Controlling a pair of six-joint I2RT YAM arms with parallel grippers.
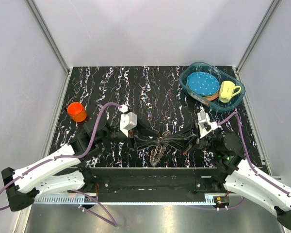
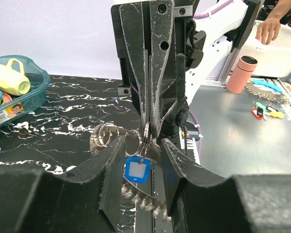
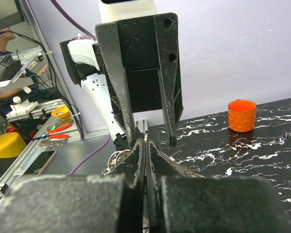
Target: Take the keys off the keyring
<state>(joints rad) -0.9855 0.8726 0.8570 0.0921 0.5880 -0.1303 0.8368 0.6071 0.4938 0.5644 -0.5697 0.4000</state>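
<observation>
Over the table's front middle, my two grippers meet tip to tip. My right gripper (image 1: 169, 141) (image 3: 145, 143) (image 2: 150, 132) is shut on the thin wire keyring (image 2: 146, 132) (image 3: 146, 137) and holds it up. The keyring's strap hangs below it as a string of small grey teeth (image 2: 144, 198). A blue-headed key (image 2: 137, 170) dangles from the ring, and small split rings (image 2: 104, 135) sit to its left. My left gripper (image 1: 157, 139) (image 2: 143, 143) (image 3: 152, 143) is open, one finger on each side of the blue key.
An orange cup (image 1: 77, 112) (image 3: 241, 115) stands at the table's left. A blue oval basin (image 1: 188, 86) (image 2: 33, 94) at the back right holds a blue dotted plate (image 1: 203, 83) and a yellow mug (image 1: 228, 91) (image 2: 8, 77). Off the table stands a pink bottle (image 2: 242, 74).
</observation>
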